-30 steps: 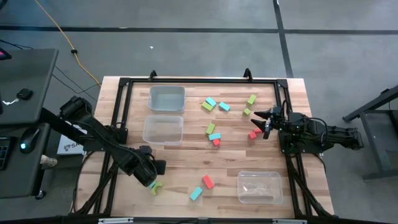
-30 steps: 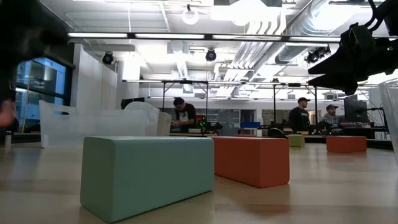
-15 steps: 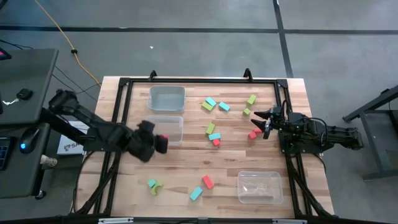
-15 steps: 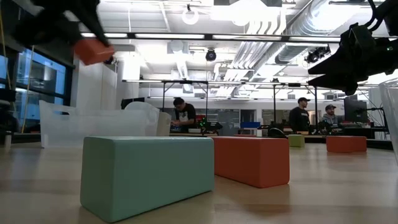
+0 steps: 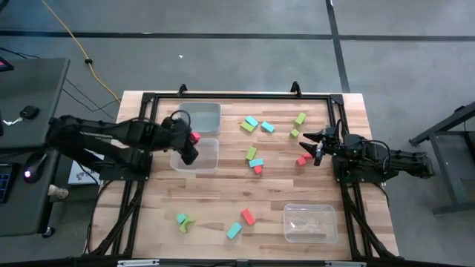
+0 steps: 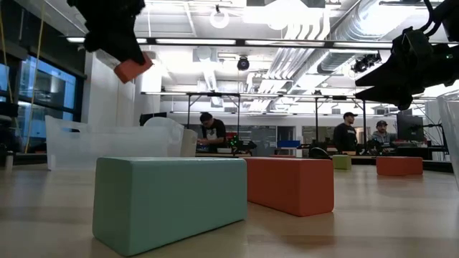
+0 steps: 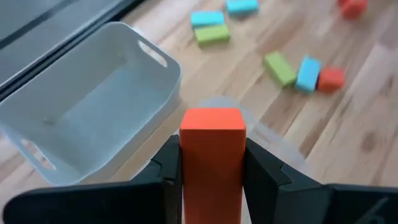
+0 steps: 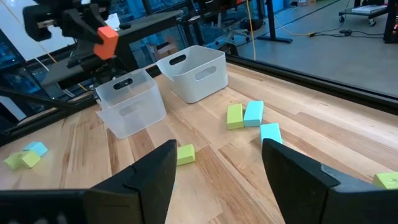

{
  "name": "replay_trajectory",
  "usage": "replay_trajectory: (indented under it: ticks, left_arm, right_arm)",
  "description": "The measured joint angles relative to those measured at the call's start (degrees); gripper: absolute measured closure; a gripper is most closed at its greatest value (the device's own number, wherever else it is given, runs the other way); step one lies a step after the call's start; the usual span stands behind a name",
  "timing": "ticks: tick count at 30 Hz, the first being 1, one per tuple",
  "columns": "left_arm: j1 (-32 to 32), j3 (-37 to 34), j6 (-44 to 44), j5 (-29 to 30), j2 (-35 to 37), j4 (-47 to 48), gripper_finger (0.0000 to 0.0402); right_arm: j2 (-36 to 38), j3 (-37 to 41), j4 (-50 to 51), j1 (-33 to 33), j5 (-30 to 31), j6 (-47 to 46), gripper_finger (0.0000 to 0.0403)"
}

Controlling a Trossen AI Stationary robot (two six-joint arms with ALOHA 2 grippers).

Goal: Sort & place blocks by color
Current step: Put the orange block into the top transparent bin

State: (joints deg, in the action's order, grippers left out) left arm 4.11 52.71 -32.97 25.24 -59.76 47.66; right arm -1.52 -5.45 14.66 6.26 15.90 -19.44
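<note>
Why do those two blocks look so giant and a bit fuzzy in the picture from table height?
In the low view the blue block and red block sit right by the lens, so they loom large and soft; in the high view every block looks tiny.

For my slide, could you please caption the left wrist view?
Left gripper holds a red-orange block beside a white bin, loose blocks beyond.

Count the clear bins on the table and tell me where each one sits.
2. The first bin is just in front of the white bin at the table's back left, beside the left hand gripping a red block. The second bin is front right. None seems hidden.
</note>
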Motion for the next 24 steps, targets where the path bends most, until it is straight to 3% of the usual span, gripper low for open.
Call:
replay_trajectory:
  ticks: [13, 24]
  left_arm:
    - [11.3, 0.0, 24.4, -18.0, -8.2, 0.4, 0.0322]
    - [13.9, 0.0, 29.1, -24.8, -20.0, 0.2, 0.0322]
  right_arm:
    - [0.0, 0.0, 0.0, 0.0, 0.0, 0.0, 0.0176]
    - [0.0, 0.0, 0.0, 0.0, 0.0, 0.0, 0.0176]
